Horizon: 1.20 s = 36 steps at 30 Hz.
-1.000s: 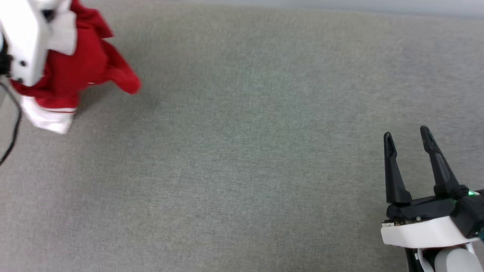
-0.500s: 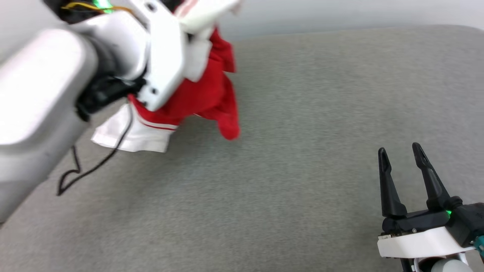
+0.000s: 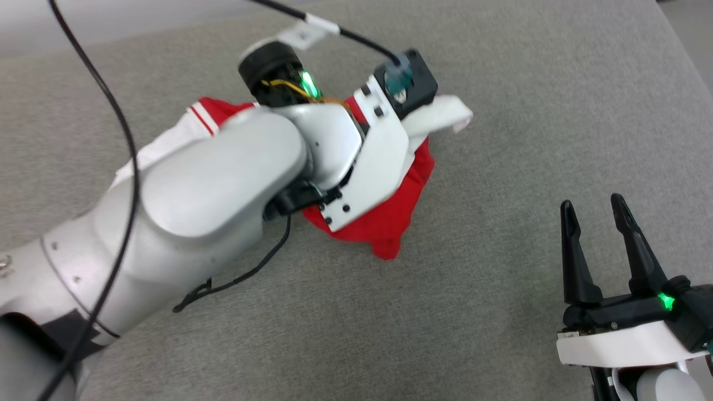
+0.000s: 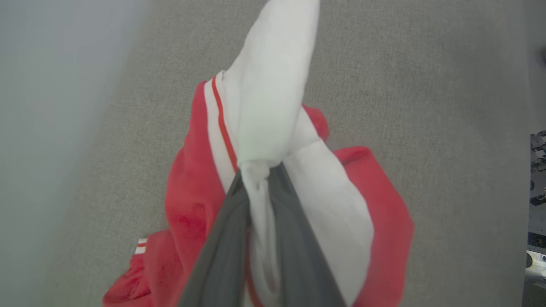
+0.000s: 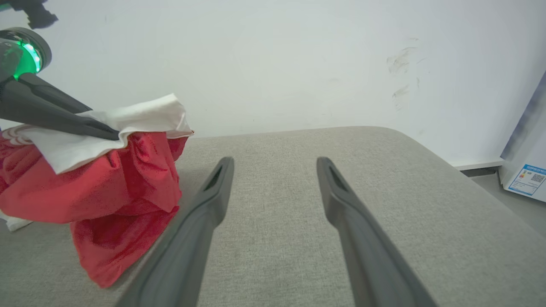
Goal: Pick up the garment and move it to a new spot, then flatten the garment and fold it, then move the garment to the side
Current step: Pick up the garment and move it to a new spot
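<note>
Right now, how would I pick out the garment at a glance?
Look at the broad grey fabric-covered surface, beneath the pale left arm. The bunched red jersey T-shirt with white sleeves is pinched in the left gripper; nothing else there is red.

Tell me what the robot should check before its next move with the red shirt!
1. Left gripper shut on the white sleeve of the garment: ok.
2. Right gripper open, holding nothing: ok.
3. Right gripper apart from the garment: ok.
4. Garment lifted fully off the grey surface: not ok, its red bottom touches.
5. Garment flat: not ok, bunched.
</note>
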Tool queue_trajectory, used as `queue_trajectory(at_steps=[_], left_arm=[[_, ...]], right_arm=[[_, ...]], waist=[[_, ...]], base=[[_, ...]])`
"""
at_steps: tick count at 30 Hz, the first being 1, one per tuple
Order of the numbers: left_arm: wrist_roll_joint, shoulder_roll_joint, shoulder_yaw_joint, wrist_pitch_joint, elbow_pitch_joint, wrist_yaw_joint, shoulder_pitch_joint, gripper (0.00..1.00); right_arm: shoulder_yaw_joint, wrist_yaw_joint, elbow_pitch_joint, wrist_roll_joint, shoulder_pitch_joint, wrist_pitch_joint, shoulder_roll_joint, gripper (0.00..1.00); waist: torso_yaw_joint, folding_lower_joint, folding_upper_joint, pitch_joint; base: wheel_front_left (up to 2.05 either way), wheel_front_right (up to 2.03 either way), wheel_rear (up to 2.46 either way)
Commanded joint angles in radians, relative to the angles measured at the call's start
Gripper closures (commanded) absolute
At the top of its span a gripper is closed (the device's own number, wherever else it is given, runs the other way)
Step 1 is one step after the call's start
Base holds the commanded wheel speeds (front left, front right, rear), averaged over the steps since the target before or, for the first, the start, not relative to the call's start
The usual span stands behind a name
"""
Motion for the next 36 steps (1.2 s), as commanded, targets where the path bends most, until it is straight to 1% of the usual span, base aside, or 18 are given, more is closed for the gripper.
queue_trajectory(at_steps=[1,4,7,9,12,13,14,15,18,21,23,25,27,30,33,36], left_arm=[[0.010,-0.006,-0.016,-0.010,0.016,0.001,0.014,1.00],[0.025,-0.040,-0.050,-0.016,0.048,0.001,0.060,1.00],[0.056,-0.075,-0.056,0.017,0.044,0.001,0.140,1.00],[0.081,-0.084,-0.059,0.058,0.032,0.000,0.202,1.00],[0.115,-0.089,-0.070,0.077,0.025,-0.001,0.269,1.00],[0.127,-0.089,-0.070,0.065,0.027,-0.002,0.271,0.85],[0.137,-0.090,-0.069,0.049,0.028,-0.002,0.271,0.18],[0.150,-0.092,-0.067,0.023,0.028,-0.002,0.265,0.00],[0.147,-0.107,-0.056,-0.106,0.033,0.001,0.232,0.00],[0.151,-0.120,-0.052,-0.277,0.050,0.001,0.199,0.00],[0.157,-0.126,-0.022,-0.394,0.072,0.003,0.199,0.00],[0.181,-0.129,0.009,-0.498,0.087,0.025,0.200,0.00],[0.211,-0.127,0.041,-0.600,0.101,0.073,0.213,0.00],[0.264,-0.113,0.083,-0.743,0.113,0.168,0.244,0.00],[0.283,-0.095,0.123,-0.846,0.119,0.260,0.294,0.00],[0.288,-0.070,0.169,-0.909,0.120,0.352,0.356,0.00]], right_arm=[[0.003,0.000,-0.007,0.006,-0.016,-0.002,0.003,0.00],[0.006,0.000,-0.009,0.015,-0.029,-0.002,0.003,0.00],[0.005,0.000,-0.009,0.020,-0.040,-0.002,0.003,0.00],[0.003,0.000,-0.007,0.021,-0.039,-0.002,0.003,0.00],[0.000,0.000,0.000,0.014,-0.042,-0.002,0.003,0.00],[-0.001,0.000,0.002,0.011,-0.043,-0.002,0.003,0.00],[-0.003,0.000,0.005,0.007,-0.043,-0.002,0.003,0.00],[-0.004,0.000,0.007,0.005,-0.042,-0.002,0.002,0.00],[-0.005,0.000,0.014,-0.005,-0.025,-0.002,0.002,0.00],[-0.009,0.000,0.021,-0.015,-0.004,-0.002,0.002,0.00],[-0.011,0.000,0.025,-0.023,0.013,-0.002,0.002,0.00],[-0.014,0.000,0.027,-0.030,0.030,-0.002,0.002,0.00],[-0.019,0.000,0.029,-0.036,0.044,-0.002,0.002,0.00],[-0.031,0.000,0.031,-0.041,0.062,-0.002,0.002,0.00],[-0.048,0.000,0.034,-0.045,0.074,-0.002,0.002,0.00],[-0.066,0.000,0.036,-0.045,0.086,-0.002,0.002,0.00]], waist=[[-0.039,0.0001,0.0000,0.052],[-0.049,0.0001,0.0000,0.081],[-0.052,0.0001,0.0000,0.095],[-0.050,0.0001,0.0000,0.099],[-0.039,0.0001,0.0000,0.093],[-0.034,0.0001,0.0000,0.088],[-0.029,0.0001,0.0000,0.081],[-0.023,0.0001,0.0000,0.072],[-0.003,0.0001,0.0000,0.035],[0.023,0.0001,0.0000,-0.012],[0.043,0.0001,0.0000,-0.049],[0.063,0.0001,0.0000,-0.080],[0.082,0.0001,0.0000,-0.106],[0.112,0.0001,0.0000,-0.134],[0.139,0.0001,0.0000,-0.152],[0.167,0.0001,0.0000,-0.163]], base=[[0.00,0.00,0.00],[0.00,0.00,0.00],[0.00,0.00,0.00],[0.00,0.00,0.00],[0.00,0.00,0.00],[0.00,0.00,0.00],[0.00,0.00,0.00],[0.00,0.00,0.00],[0.00,0.00,0.00],[0.00,0.00,0.00],[0.00,0.00,0.00],[0.00,0.00,0.00],[0.00,0.00,0.00],[0.00,0.00,0.00],[0.00,0.00,0.00],[0.00,0.00,0.00]])
